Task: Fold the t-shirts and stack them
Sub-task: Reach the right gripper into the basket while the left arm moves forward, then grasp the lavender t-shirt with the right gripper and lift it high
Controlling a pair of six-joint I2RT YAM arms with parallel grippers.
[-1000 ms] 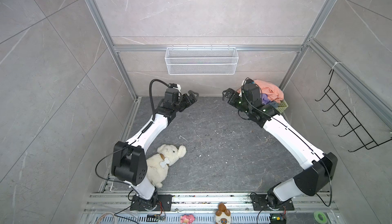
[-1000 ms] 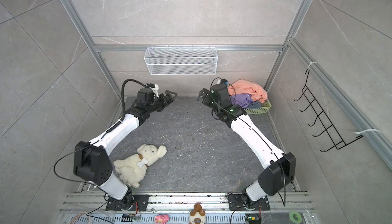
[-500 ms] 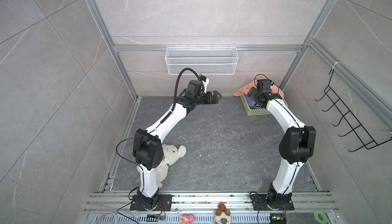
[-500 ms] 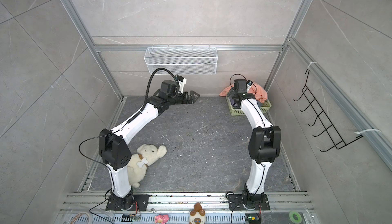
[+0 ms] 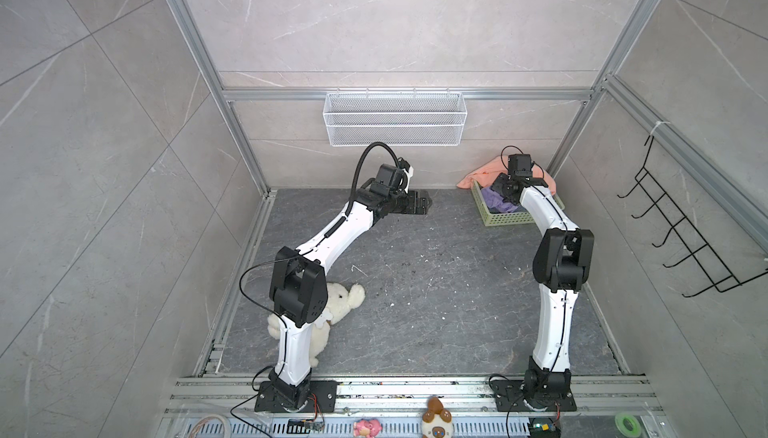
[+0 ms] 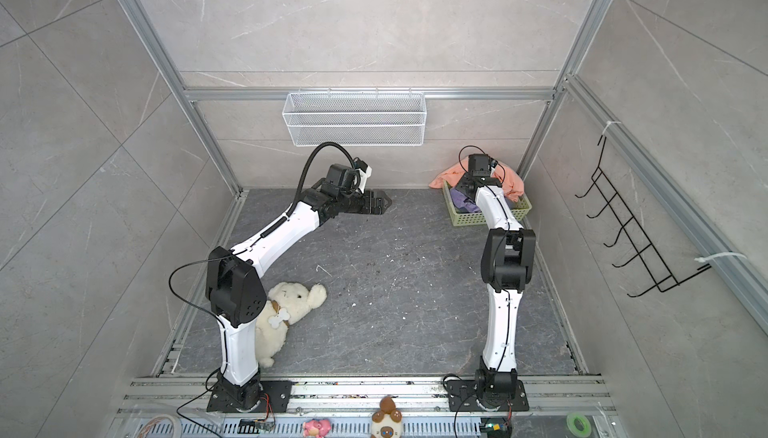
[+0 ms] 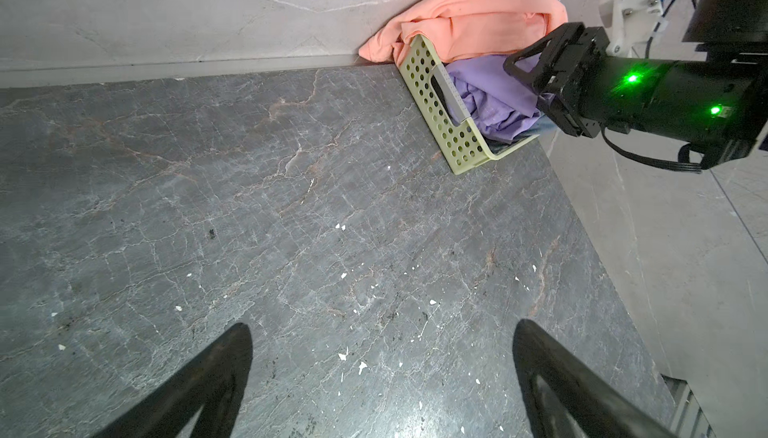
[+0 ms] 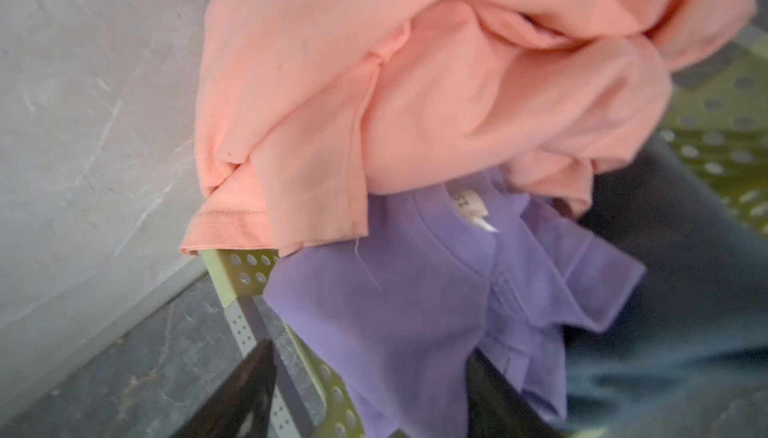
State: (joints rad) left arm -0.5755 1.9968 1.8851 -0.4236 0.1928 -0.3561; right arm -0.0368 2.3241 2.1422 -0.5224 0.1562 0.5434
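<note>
Nearest the bases, beside the left arm: cream plush dog [image 6: 291,303], no part of the job. Farther in: left gripper [image 5: 429,203], spread wide, holding nothing, hovering over bare floor [image 7: 332,207], well apart from the cloth. Farthest, in the back corner: green basket [image 5: 505,219] with three tees bunched inside, salmon t-shirt [image 8: 415,103] on top and spilling over the rim, lilac t-shirt [image 8: 395,311] beneath, slate-grey t-shirt [image 8: 685,290] lowest. Right gripper [image 8: 374,396] much the nearer, reaching in, jaws half apart astride basket wall and lilac cloth; pinched or not, cannot tell. No long axis readable in such a crumple.
</note>
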